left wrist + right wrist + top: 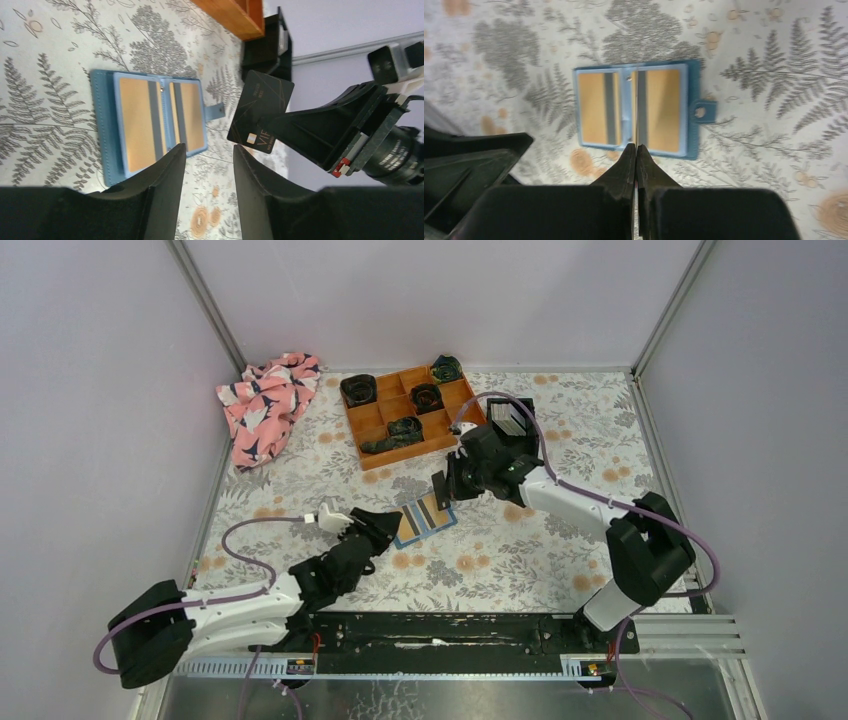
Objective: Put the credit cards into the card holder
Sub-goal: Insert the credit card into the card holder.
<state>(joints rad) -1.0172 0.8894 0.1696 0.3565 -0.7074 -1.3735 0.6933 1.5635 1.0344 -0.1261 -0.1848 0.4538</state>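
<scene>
Near teal holder (150, 127): thin card (261, 107) (black).

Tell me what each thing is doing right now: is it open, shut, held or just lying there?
Card holder: open, lying flat.
Black card: pinched on edge, not in the holder yet.
Right gripper: shut on the black card.
Left gripper: open, empty.
Other cards: stacked in the black bin.
Pink cloth: crumpled.

Count: one card holder (425, 519); one dark card (260, 110); one orange tray (372, 423), four dark bundles (359, 389); one black bin (262, 50); one pink cloth (265, 405).
</scene>
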